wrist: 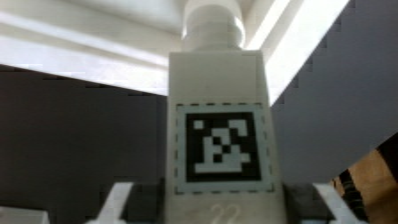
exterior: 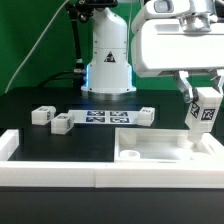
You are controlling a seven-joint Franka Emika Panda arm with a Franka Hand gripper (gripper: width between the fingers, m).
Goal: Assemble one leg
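Right, the gripper (exterior: 201, 99) is clamped on the leg (exterior: 206, 114), fingers pinching two opposite faces, so the leg sits directly under the hand, in line with it. From the wrist view, the fingers (wrist: 119, 206) flank the near end of the leg (wrist: 221, 120). A tagged face looks at the camera, and a round peg on the far end points away from the hand.

The long axis runs close to upright, leaning a touch in the exterior view, peg end down toward the white tray piece (exterior: 150, 158). The leg hangs over that tray piece's near corner, on the exterior view's right. I can't tell whether the peg already touches it.

To my eye the next move is a straight descent along the leg's own axis, so that lean matters. The spare legs (exterior: 42, 115) lie well off from the tray piece, beyond its far rim.
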